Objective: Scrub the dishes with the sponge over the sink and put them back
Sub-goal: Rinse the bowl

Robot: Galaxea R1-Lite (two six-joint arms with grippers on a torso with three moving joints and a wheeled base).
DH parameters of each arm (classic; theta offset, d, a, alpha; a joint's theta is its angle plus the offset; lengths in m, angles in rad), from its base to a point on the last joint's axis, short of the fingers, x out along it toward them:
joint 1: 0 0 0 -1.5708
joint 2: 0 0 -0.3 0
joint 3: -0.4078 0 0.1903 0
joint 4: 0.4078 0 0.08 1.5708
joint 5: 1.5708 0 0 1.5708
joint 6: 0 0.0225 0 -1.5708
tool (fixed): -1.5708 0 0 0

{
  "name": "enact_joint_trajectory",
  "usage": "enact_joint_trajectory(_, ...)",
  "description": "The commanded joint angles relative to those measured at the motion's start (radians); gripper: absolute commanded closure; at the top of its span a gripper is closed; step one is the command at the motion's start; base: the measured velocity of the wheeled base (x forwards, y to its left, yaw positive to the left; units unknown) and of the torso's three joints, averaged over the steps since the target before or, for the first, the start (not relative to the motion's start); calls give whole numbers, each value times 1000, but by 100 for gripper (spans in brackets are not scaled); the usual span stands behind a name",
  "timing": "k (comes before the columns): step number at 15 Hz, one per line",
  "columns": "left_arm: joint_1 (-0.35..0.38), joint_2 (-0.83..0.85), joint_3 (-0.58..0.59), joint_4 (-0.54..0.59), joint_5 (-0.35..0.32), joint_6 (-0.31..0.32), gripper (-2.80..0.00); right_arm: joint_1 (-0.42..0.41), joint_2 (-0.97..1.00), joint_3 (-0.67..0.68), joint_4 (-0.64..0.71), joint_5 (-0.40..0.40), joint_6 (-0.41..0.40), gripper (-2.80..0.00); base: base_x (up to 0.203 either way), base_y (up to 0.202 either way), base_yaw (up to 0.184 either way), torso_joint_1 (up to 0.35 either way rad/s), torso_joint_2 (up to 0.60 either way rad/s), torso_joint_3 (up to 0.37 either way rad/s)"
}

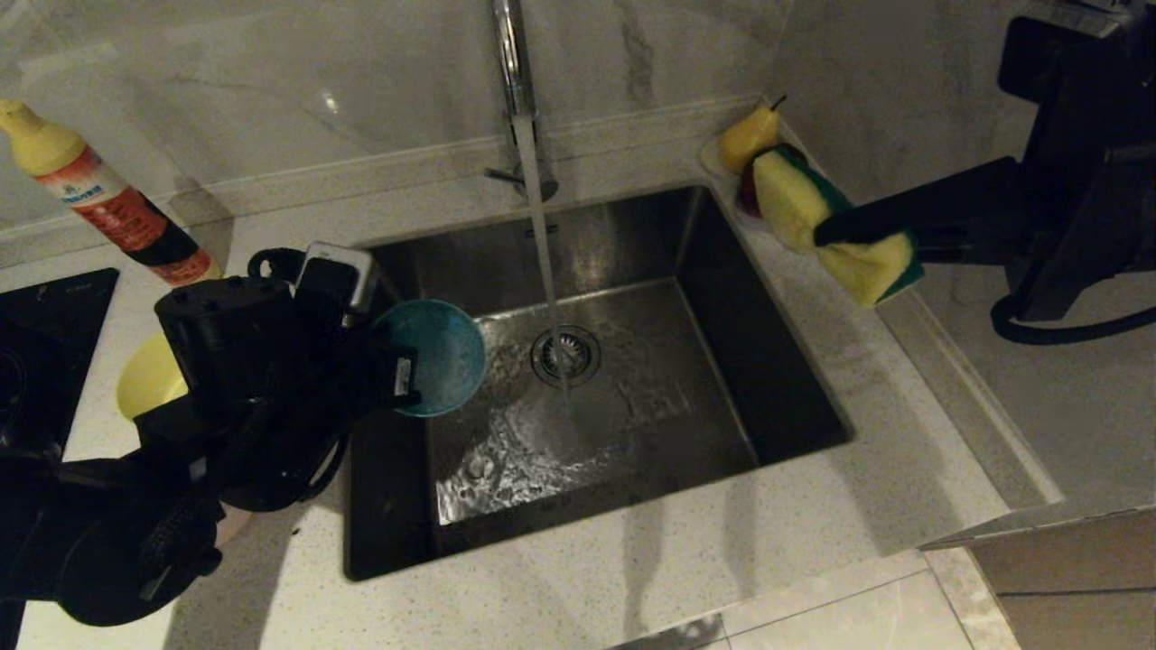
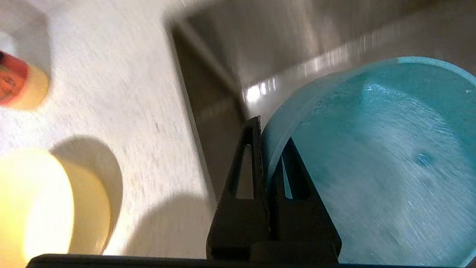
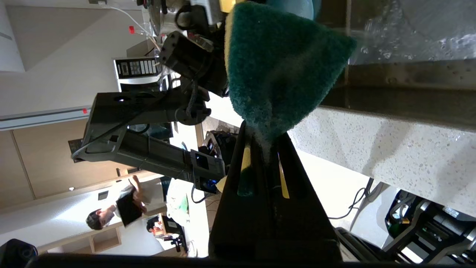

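My left gripper (image 2: 269, 132) is shut on the rim of the light blue bowl (image 1: 433, 357), which hangs tilted over the left side of the steel sink (image 1: 768, 379). In the left wrist view one finger lies inside the blue bowl (image 2: 375, 160) and one outside. A yellow bowl (image 1: 149, 377) stands on the counter left of the sink, partly behind my left arm. Over the counter right of the sink, my right gripper (image 1: 824, 236) is shut on the sponge (image 1: 804, 203), yellow foam with a green face (image 3: 279, 63). The pink bowl is mostly hidden behind my left arm.
Water runs from the chrome tap (image 1: 517, 90) onto the drain strainer (image 1: 565, 352). A detergent bottle (image 1: 99, 194) stands at the back left, beside a black hob (image 1: 41, 334). A pear on a small white dish (image 1: 750, 135) sits at the sink's back right corner.
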Motion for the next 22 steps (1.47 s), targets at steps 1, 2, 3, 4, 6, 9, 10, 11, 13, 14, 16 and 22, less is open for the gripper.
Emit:
enact_joint_trajectory(1, 1, -23, -32, 11, 2, 6, 0, 0, -6, 5, 3, 4, 3, 0, 0, 0, 0, 0, 0, 0)
enact_joint_trajectory(2, 0, -26, -47, -17, 2, 9, 0, 1, -6, 5, 3, 4, 3, 0, 0, 0, 0, 0, 0, 0)
enact_joint_trajectory(3, 0, -26, -50, -50, 2, 13, 0, 0, -6, 5, 3, 4, 3, 0, 0, 0, 0, 0, 0, 0)
enact_joint_trajectory(4, 0, -22, -44, -70, 3, 24, 0, 2, -5, 6, 4, 5, 3, 0, 0, 0, 0, 0, 0, 0)
enact_joint_trajectory(6, 2, -14, -51, -211, 7, 77, 0, 0, -10, 15, 0, 5, 3, 0, 0, 0, 0, 0, 0, 0)
enact_joint_trajectory(9, 2, -10, -53, -301, 8, 160, 0, 0, -4, 20, -1, 5, 2, 0, 0, 0, 0, 0, 0, 0)
enact_joint_trajectory(10, 1, -5, -45, -330, 8, 179, 0, 2, -4, 19, -2, 5, 2, 0, 0, 0, 0, 0, 0, 0)
enact_joint_trajectory(11, 1, 1, -21, -371, 8, 191, 0, 2, -3, 20, -2, 5, 2, 0, 0, 0, 0, 0, 0, 0)
enact_joint_trajectory(13, 1, 21, 25, -454, 8, 202, 0, 1, 2, 20, -2, 5, 2, 0, 0, 0, 0, 0, 0, 0)
enact_joint_trajectory(14, 2, 17, 6, -464, 8, 205, 0, 2, 3, 20, -2, 5, 2, 0, 0, 0, 0, 0, 0, 0)
enact_joint_trajectory(16, 2, -1, -33, -467, 7, 218, 0, 2, 3, 20, -2, 5, 3, 0, 0, 0, 0, 0, 0, 0)
enact_joint_trajectory(22, 1, -14, -65, -528, -6, 274, 0, 2, 20, 18, -2, 7, 2, 0, 0, 0, 0, 0, 0, 0)
